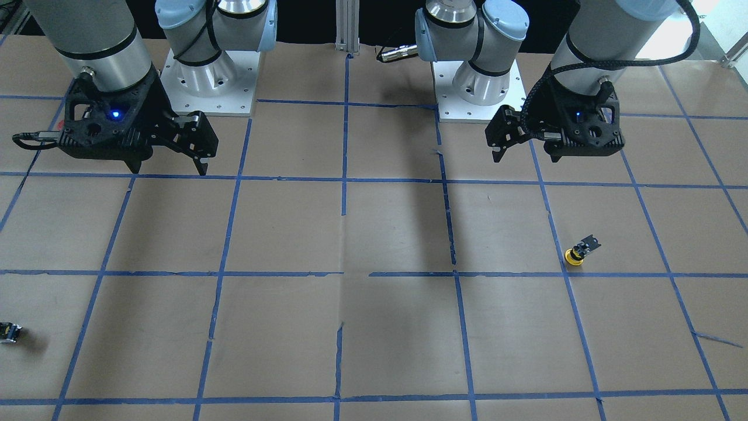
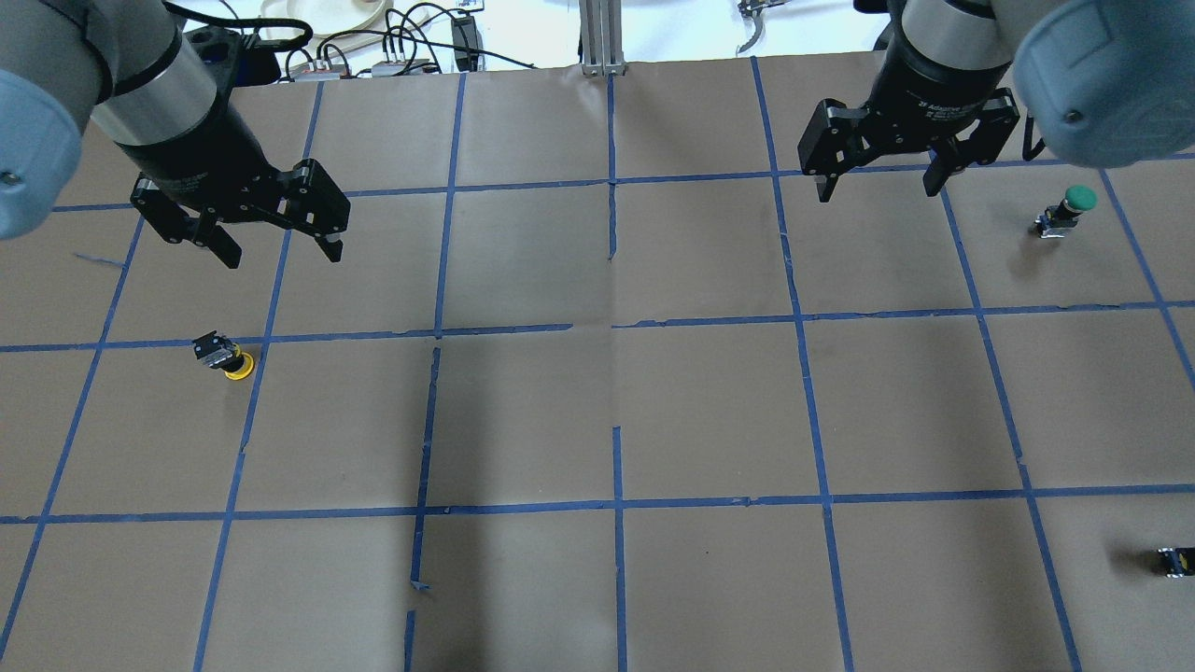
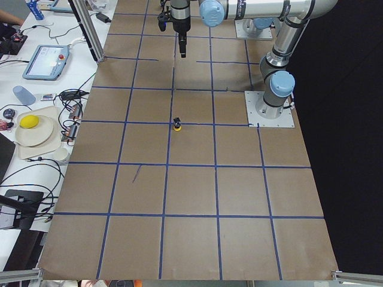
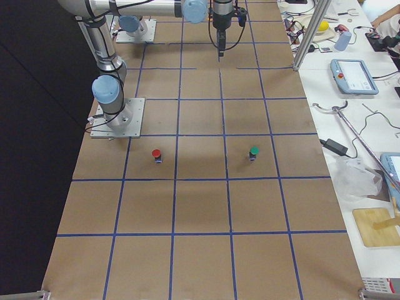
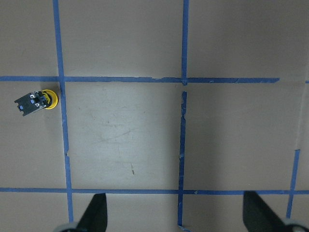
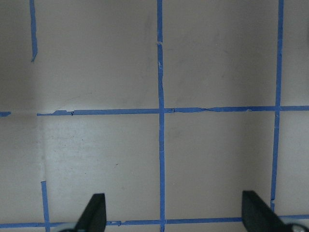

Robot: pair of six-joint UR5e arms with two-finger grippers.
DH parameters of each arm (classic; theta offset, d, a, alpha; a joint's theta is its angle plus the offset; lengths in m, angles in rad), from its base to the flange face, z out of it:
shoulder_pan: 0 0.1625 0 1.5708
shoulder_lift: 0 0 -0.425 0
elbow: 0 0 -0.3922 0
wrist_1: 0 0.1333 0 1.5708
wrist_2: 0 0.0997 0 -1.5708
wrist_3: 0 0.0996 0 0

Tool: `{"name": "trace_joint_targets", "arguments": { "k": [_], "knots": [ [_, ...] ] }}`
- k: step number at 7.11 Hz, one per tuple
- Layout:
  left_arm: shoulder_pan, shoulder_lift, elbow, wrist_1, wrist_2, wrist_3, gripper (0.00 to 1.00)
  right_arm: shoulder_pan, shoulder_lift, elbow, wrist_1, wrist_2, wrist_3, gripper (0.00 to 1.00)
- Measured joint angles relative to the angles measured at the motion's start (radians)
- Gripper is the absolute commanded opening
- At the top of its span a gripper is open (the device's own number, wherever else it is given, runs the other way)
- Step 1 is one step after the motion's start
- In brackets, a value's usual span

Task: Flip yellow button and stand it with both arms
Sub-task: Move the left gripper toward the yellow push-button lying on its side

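The yellow button (image 2: 224,357) lies tipped over on the brown paper on my left side, with its yellow cap on the table and its black block base raised. It also shows in the front view (image 1: 578,252), the left side view (image 3: 177,125) and at the left edge of the left wrist view (image 5: 38,100). My left gripper (image 2: 280,254) hovers open and empty above the table, short of the button and a little inward; its fingertips (image 5: 96,215) show in the left wrist view. My right gripper (image 2: 878,191) hovers open and empty far off on the right (image 1: 169,169).
A green-capped button (image 2: 1067,210) stands at the far right. A red-capped button (image 4: 156,154) stands near the right arm's base. Its black base shows at the near right edge of the top view. Blue tape lines grid the paper.
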Motion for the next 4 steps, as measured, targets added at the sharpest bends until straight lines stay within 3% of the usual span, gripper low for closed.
{"name": "trace_joint_targets", "arguments": {
  "k": [4],
  "knots": [
    [0.006,0.005,0.006,0.011,0.004,0.001,1.0,0.001,-0.001,0.0,-0.002,0.006,0.002,1.0]
  ]
}}
